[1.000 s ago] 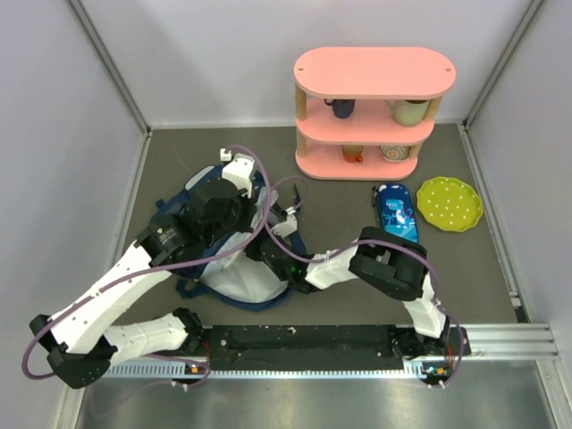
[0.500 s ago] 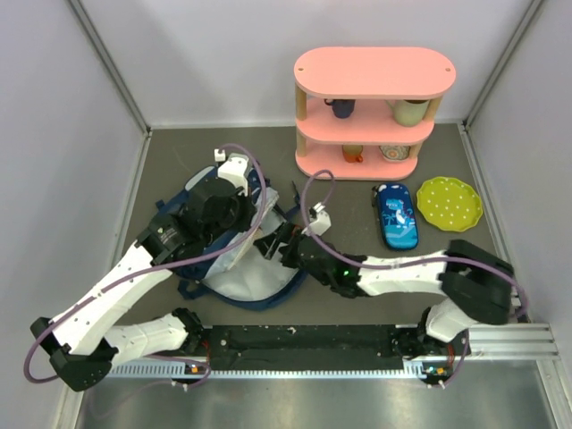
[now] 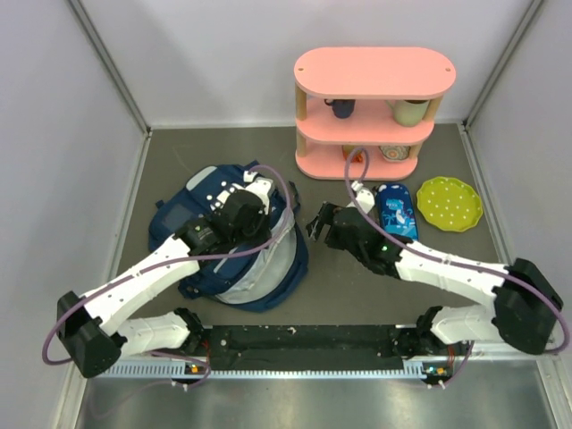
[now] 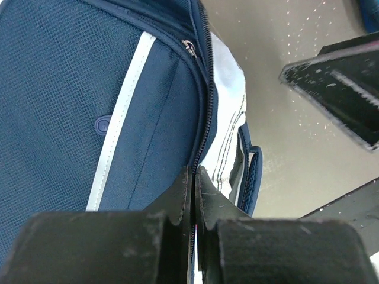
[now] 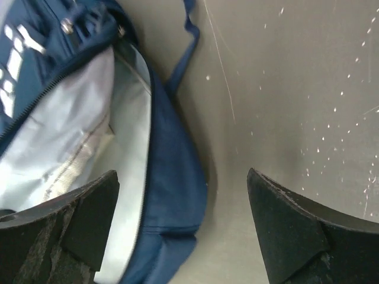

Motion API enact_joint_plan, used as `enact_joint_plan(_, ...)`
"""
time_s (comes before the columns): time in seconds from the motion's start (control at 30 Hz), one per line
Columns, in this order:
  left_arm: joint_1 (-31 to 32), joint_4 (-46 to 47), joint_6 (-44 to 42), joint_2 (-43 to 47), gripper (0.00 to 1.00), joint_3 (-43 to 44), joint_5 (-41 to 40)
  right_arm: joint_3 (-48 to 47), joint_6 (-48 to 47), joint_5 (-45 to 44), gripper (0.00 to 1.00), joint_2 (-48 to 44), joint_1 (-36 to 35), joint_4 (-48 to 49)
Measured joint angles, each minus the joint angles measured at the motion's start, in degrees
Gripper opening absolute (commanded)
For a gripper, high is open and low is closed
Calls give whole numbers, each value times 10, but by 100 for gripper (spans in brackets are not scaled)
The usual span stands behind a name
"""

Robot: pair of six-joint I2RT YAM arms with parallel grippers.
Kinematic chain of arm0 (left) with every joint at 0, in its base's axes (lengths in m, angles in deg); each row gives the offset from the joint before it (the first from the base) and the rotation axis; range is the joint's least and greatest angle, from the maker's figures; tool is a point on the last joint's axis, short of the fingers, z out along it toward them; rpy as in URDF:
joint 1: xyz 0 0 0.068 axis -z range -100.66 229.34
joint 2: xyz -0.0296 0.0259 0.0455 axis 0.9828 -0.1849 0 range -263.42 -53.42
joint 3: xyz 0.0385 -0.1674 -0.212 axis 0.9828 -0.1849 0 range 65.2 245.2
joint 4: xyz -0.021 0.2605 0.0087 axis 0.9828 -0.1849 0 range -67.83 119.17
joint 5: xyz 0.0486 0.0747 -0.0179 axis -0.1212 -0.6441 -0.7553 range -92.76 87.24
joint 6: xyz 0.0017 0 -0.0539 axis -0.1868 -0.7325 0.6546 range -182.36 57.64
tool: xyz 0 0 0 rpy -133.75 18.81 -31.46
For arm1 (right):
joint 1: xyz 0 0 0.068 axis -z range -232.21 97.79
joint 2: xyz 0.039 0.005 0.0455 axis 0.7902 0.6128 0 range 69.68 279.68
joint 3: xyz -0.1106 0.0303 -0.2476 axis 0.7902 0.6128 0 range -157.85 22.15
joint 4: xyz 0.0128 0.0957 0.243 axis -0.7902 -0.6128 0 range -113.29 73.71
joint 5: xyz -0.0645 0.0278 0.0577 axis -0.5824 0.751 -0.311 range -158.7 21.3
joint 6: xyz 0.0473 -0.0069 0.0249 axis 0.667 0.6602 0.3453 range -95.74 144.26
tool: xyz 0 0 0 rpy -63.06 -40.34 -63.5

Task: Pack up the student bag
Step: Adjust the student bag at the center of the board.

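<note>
The student bag [image 3: 192, 214], a navy backpack, lies left of centre with its mouth open toward the right, showing light grey lining [image 5: 77, 112]. My left gripper [image 3: 268, 198] is over the bag's top right and is shut on the zipper edge [image 4: 204, 118] of the opening; in the left wrist view its fingers [image 4: 177, 192] pinch that edge beside the white stripe [image 4: 121, 118]. My right gripper [image 3: 320, 223] hovers just right of the bag, open, with nothing between its fingertips [image 5: 284, 231]; below it are the bag's side [image 5: 172, 154] and bare table.
A small blue pencil case [image 3: 396, 213] lies right of my right gripper, with a green dotted plate [image 3: 449, 203] beyond it. A pink three-tier shelf [image 3: 374, 71] holding cups stands at the back. The bag's strap [image 5: 183, 53] trails on the table.
My right gripper has pulled out of the bag's mouth and moved right, opening wide. My left arm has shifted while holding the zipper edge, and the bag's navy front now shows.
</note>
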Motion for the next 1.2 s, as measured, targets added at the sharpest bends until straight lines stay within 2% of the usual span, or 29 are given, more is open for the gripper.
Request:
enact_joint_plan(0.13, 0, 1, 8, -19, 0, -5, 0, -14, -46, 62, 84, 58, 12, -16)
enact_joint_plan(0.33, 0, 0, 21, -21, 0, -3, -2, -100, -96, 130, 81, 158, 12, -26)
enact_joint_plan(0.47, 0, -3, 22, -21, 0, 4, -8, -151, -122, 137, 64, 206, 13, -52)
enact_joint_plan(0.53, 0, -3, 22, -21, 0, 5, -12, -172, -126, 132, 60, 231, 13, -60)
enact_joint_plan(0.63, 0, -5, 22, -21, 0, 5, -16, -179, -131, 123, 48, 257, 14, -63)
enact_joint_plan(0.73, 0, -10, 22, -21, 0, 5, -18, -179, -135, 117, 31, 273, 14, -63)
enact_joint_plan(0.77, 0, -11, 22, -21, 0, 5, -18, -179, -137, 116, 21, 274, 14, -63)
enact_joint_plan(0.83, 0, -13, 22, -21, 0, 5, -18, -178, -138, 109, 10, 274, 14, -61)
enact_joint_plan(0.87, 0, -14, 22, -21, 0, 5, -18, -178, -139, 106, 1, 273, 14, -59)
enact_joint_plan(1.2, 6, -4, -23, -33, 0, -12, 43, -106, -111, 93, 0, 198, 16, -26)
